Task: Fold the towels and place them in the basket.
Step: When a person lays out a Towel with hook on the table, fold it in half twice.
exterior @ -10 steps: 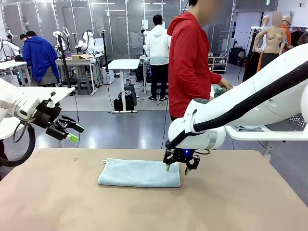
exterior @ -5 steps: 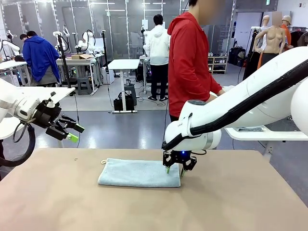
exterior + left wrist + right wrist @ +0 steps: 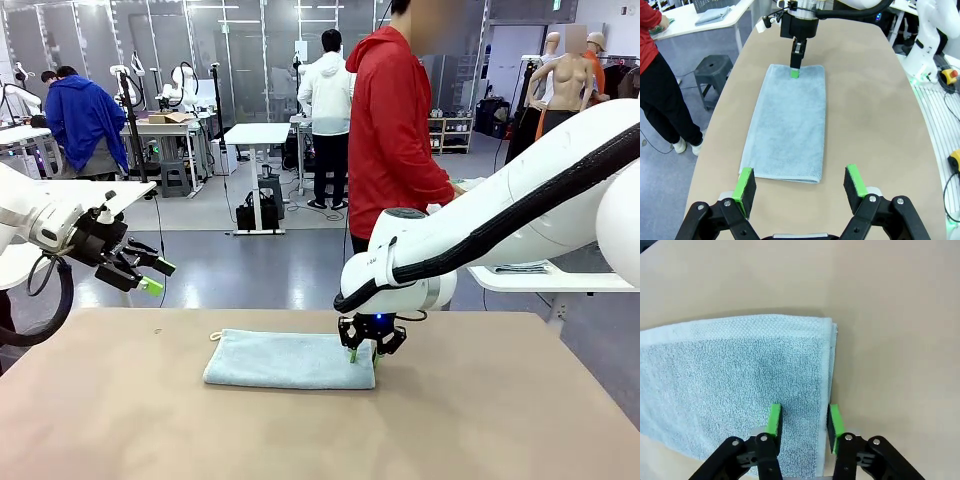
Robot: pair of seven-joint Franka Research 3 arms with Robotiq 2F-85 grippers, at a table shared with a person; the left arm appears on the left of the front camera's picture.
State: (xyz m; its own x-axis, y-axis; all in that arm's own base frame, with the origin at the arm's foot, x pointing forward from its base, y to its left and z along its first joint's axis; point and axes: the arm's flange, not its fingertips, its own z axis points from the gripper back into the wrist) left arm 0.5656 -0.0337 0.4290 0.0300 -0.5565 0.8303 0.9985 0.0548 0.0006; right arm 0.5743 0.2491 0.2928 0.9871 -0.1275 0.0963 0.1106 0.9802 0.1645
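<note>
The pale blue-grey towel (image 3: 290, 360) lies folded flat on the tan table, with its white loop at the far left corner. My right gripper (image 3: 362, 352) is down on its right end. In the right wrist view the green pads (image 3: 774, 419) are partly drawn in, straddling the towel's (image 3: 740, 375) hemmed edge, and the cloth between them is flat. My left gripper (image 3: 150, 275) hangs open in the air off the table's left side. Its wrist view looks along the towel (image 3: 787, 125) towards the right gripper (image 3: 796, 70). The dark mesh basket (image 3: 710, 5) stands on a white side table. The cream-white towel is out of view.
A person in a red hoodie (image 3: 395, 130) stands at the far side, one hand (image 3: 462, 186) on the white side table (image 3: 540, 280) at the right. A folded cloth (image 3: 712, 16) lies by the basket. A grey stool (image 3: 715, 67) stands beside the table.
My right gripper has moved left and down onto the towel's right end, and its fingers have drawn closer together. The left arm has not moved.
</note>
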